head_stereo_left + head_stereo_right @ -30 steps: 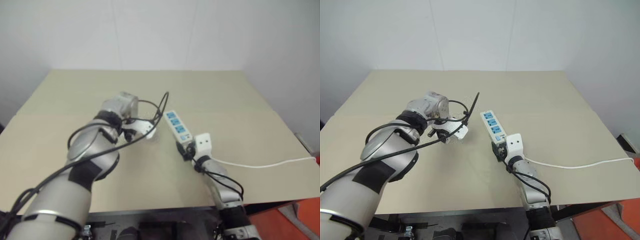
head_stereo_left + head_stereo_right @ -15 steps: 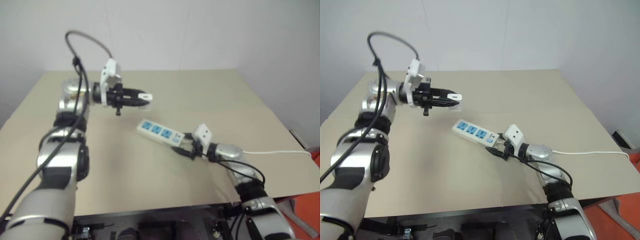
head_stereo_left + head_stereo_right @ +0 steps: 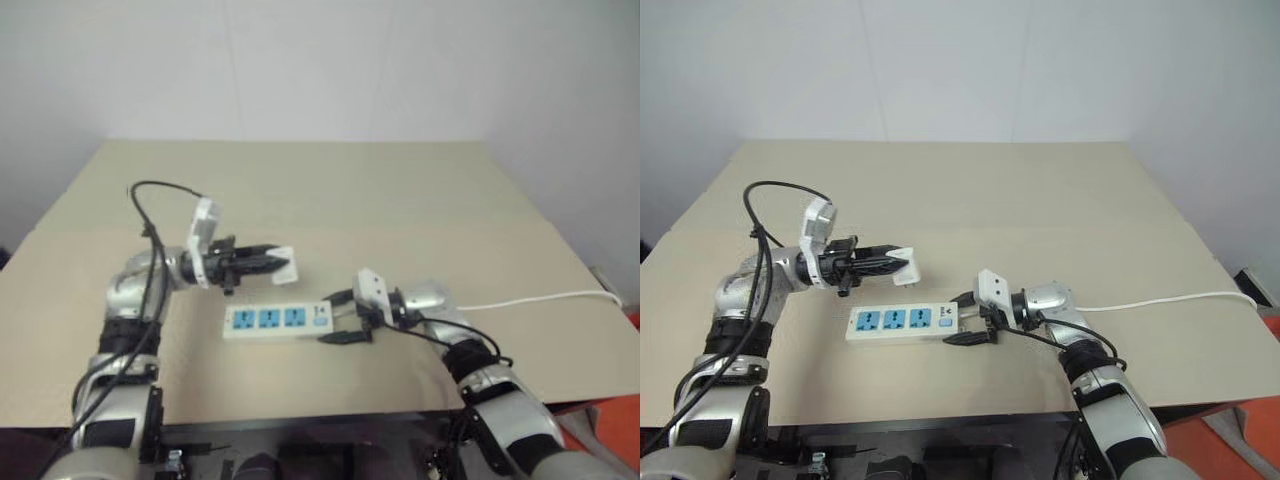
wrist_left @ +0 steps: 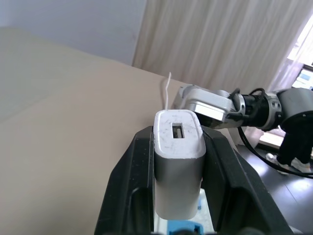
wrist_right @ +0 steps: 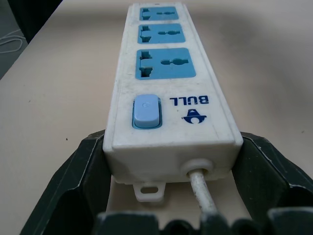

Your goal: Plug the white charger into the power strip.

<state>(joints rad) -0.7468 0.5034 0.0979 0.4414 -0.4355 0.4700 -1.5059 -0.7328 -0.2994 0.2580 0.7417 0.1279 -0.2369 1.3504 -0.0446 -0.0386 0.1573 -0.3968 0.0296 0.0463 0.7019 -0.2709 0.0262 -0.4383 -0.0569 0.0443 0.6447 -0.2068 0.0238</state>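
scuffed white charger (image 4: pixel 178 166), slot in its end.

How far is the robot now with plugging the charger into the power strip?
Done: the left pincer is shut on the white charger, held above the table, and the right pincer grips the cable end of the power strip. In hand: both parts are held near each other. Left: all three blue sockets are empty, so plugging in remains.

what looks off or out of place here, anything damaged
Nothing stands out. The power strip lies flat on the table, its cable end between the right gripper fingers. The left gripper holds the white charger above the table; it shows only faint scuffs.
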